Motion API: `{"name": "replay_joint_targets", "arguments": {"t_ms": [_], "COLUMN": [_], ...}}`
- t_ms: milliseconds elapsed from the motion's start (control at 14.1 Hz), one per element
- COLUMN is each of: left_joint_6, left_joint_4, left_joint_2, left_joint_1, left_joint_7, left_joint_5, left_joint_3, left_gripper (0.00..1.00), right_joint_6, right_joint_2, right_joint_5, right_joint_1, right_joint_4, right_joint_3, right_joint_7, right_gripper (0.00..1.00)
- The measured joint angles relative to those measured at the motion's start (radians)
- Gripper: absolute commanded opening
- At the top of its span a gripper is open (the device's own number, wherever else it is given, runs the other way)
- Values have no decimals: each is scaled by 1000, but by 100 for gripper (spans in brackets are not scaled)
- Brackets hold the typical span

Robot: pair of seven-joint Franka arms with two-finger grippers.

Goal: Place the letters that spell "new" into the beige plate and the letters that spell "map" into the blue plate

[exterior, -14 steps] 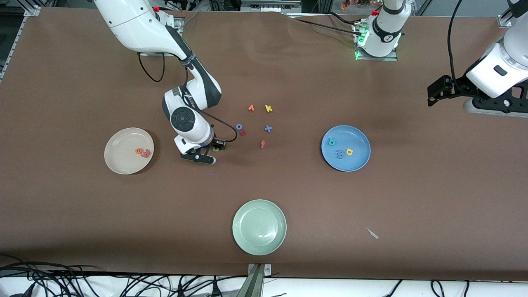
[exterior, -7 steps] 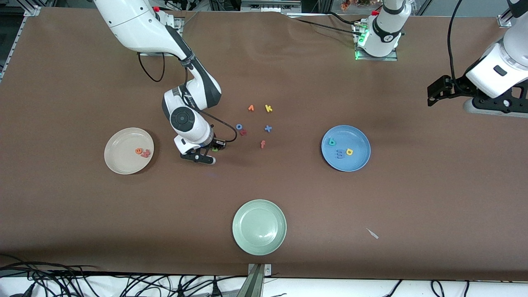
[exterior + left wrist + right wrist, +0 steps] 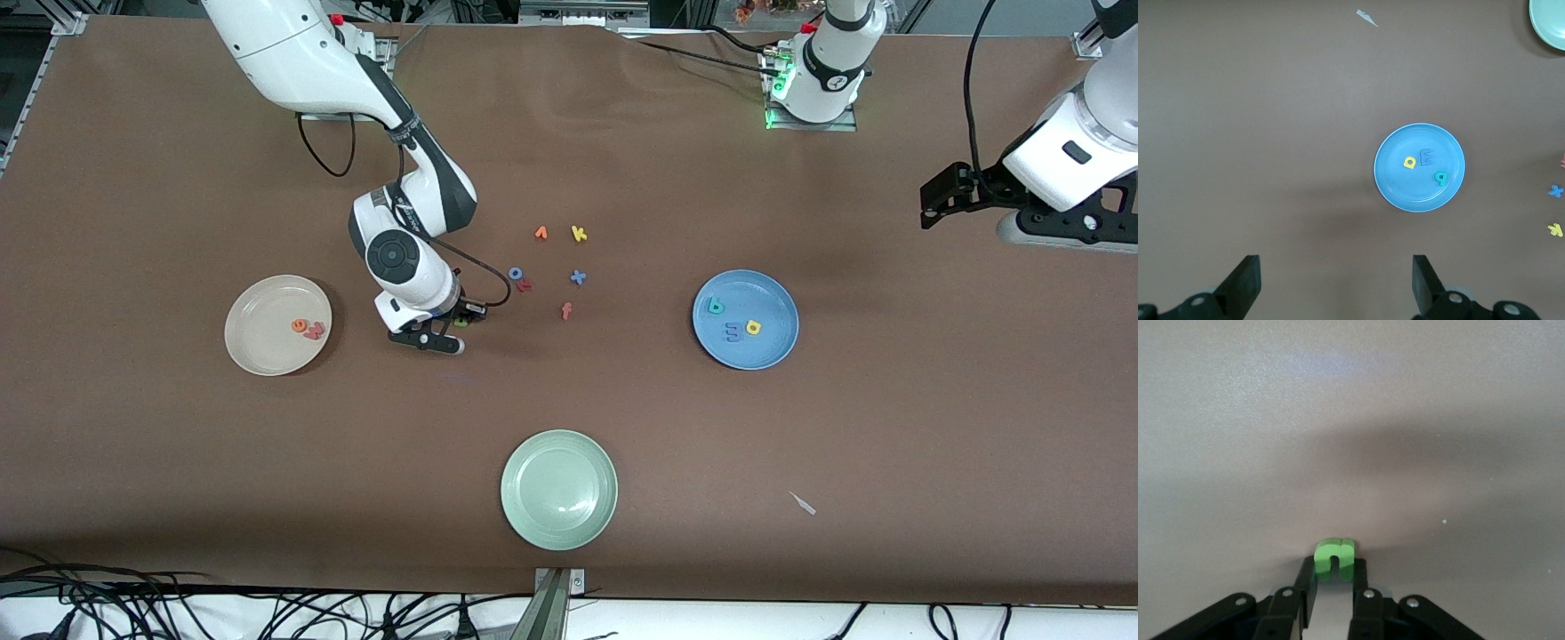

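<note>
the right gripper (image 3: 442,336) is down at the brown tabletop (image 3: 622,418), between the beige plate (image 3: 258,347) and the loose letters, its fingers (image 3: 1308,587) pinching the green n (image 3: 1334,559). the orange e (image 3: 300,325) and the pinkish-red w (image 3: 313,332) lie touching each other in the beige plate toward the right arm's end of the tabletop. the blue plate (image 3: 769,351), toward the left arm's end, holds the teal p (image 3: 716,307), the blue m (image 3: 733,332) and the yellow a (image 3: 753,327). loose between the plates lie the yellow k (image 3: 579,234), a small orange letter (image 3: 540,233) beside it, the blue x (image 3: 578,277), the orange f (image 3: 565,310), and the blue o (image 3: 515,274) touching a small red letter (image 3: 524,284). the pale green plate (image 3: 558,489) sits nearest the front camera. the left arm waits with the left gripper (image 3: 1336,283) spread wide over bare tabletop near its end.
</note>
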Motion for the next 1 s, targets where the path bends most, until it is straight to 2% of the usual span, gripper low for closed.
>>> {"name": "replay_joint_targets", "arguments": {"t_ms": [213,427,783,996], "left_joint_6": [0,0,-10,-13], "left_joint_4": [0,0,0,1], "left_joint_2": [0,0,0,0], "left_joint_1": [0,0,0,0], "left_joint_7": [0,0,0,0], "left_joint_5": [0,0,0,0], "left_joint_3": [0,0,0,0], "left_gripper": [100,100,100,100], "right_joint_6": [-4,-144,-344,-396], "right_joint_2": [0,-15,-100,-129], "right_joint_5": [0,0,0,0], "right_joint_1": [-2,-8,-21,-24], "right_joint_4": [16,84,106,83], "right_joint_3": [0,-19,-147,-242], "right_joint_7": [0,-22,-311,-485], "right_gripper": [10,10,10,10]}}
